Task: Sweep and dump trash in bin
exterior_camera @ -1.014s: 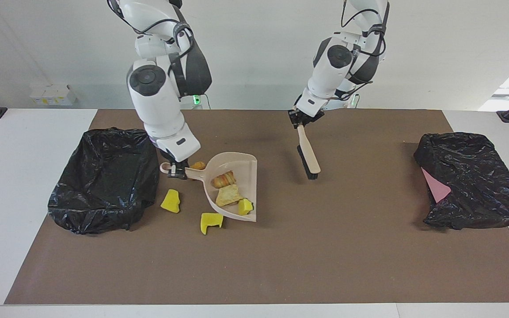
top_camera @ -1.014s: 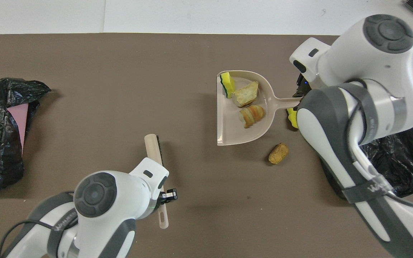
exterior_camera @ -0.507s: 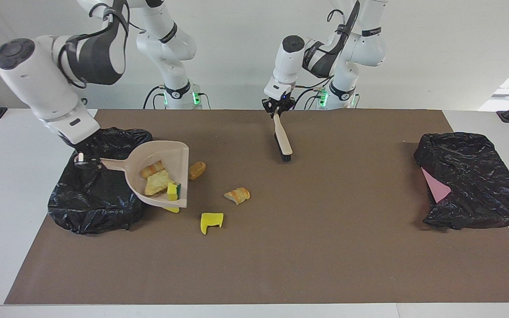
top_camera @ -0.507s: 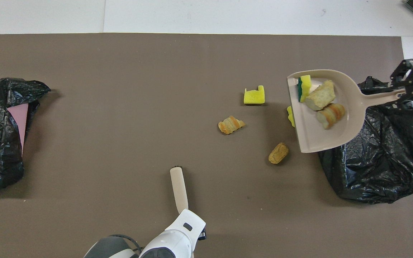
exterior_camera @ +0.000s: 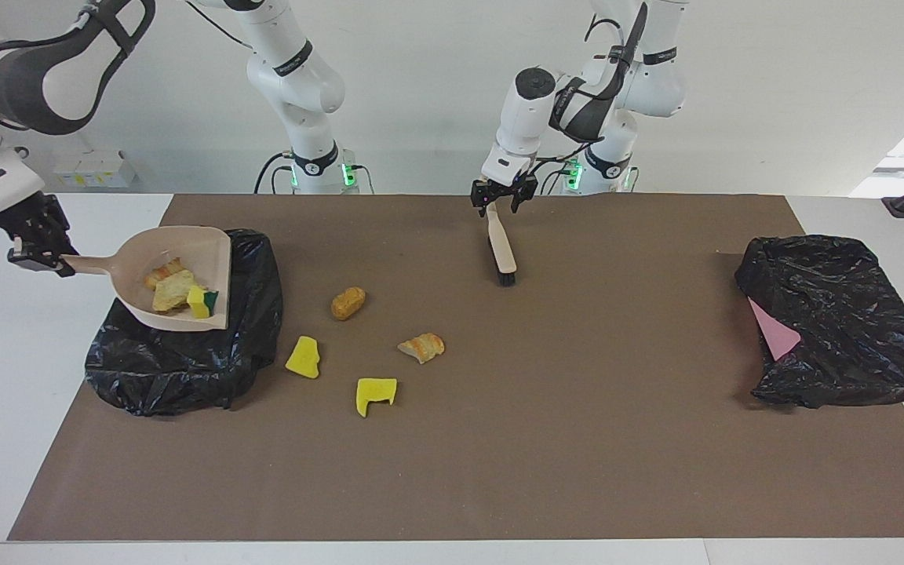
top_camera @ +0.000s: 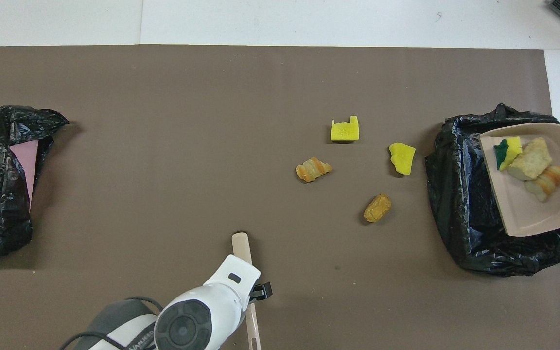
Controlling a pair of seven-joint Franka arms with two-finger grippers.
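Observation:
My right gripper is shut on the handle of the beige dustpan, holding it raised over the black-bagged bin at the right arm's end of the table. Two bread chunks and a yellow-green sponge piece lie in the pan. On the mat lie more trash pieces: a tan chunk, a striped bread piece and two yellow sponge pieces. My left gripper stands open around the top of the beige brush, whose bristles rest on the mat.
A second black bag with a pink sheet in it lies at the left arm's end of the table. A brown mat covers the table.
The right arm lifted the dustpan a little higher and carried it over the bin. The left arm pulled the brush toward the robots and its fingers spread. The striped bread piece now shows.

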